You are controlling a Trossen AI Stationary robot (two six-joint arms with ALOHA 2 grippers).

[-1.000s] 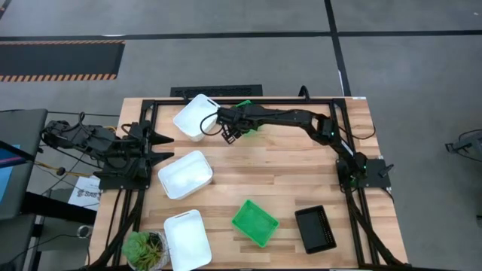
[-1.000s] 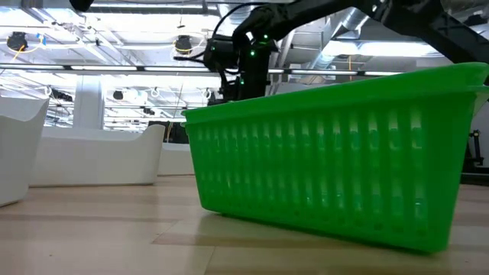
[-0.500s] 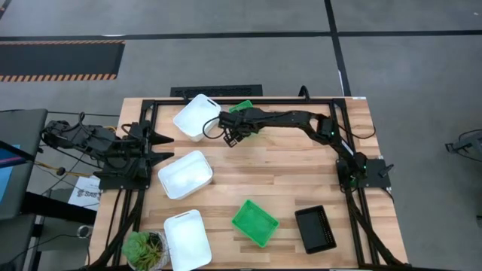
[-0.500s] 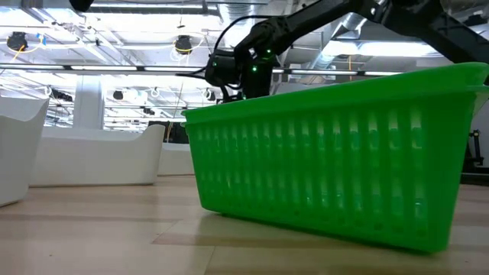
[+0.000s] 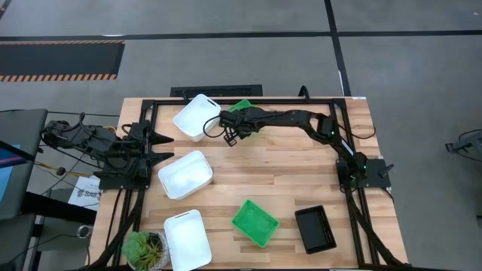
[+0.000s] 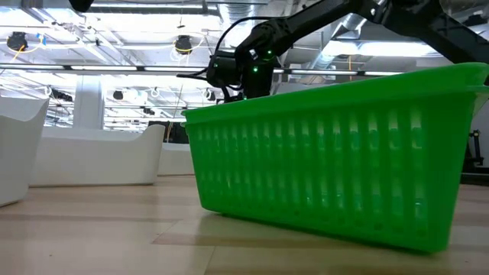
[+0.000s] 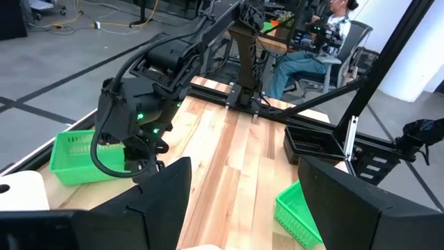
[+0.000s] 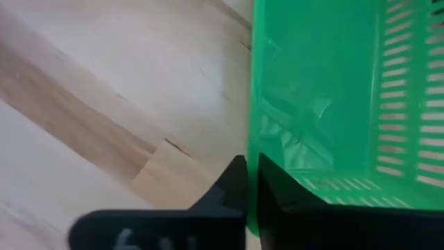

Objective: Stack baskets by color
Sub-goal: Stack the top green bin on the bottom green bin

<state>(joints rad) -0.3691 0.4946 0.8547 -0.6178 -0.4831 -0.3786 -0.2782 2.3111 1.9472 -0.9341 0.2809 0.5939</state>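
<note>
A green basket [image 5: 242, 106] sits at the table's far edge, next to a white basket [image 5: 196, 116]. My right gripper [image 5: 232, 129] reaches down at this green basket's [image 8: 312, 90] near side and is shut on its wall. Two more white baskets [image 5: 184, 175] [image 5: 187, 239], a second green basket [image 5: 254, 222] and a black basket [image 5: 315, 228] rest on their bottoms on the table. My left gripper [image 7: 243, 208] waits open at the left edge, with nothing between its fingers. My right gripper pinches the green basket's wall at its rim [image 8: 253, 163] between its two fingers, one finger [image 8: 291, 201] inside the basket and one [image 8: 229, 187] outside. The fingers come steeply from above, slanting down. The basket [image 7: 76, 156] stands upright with its bottom on the table.
A potted plant [image 5: 144, 248] stands at the near left corner. In the low view the near green basket [image 6: 344, 176] fills the foreground and hides the table behind it. Bare wood lies in the table's middle [image 5: 279, 173].
My right gripper has sunk a little toward the far green basket and has shut on its wall. The baskets stand where they were.
</note>
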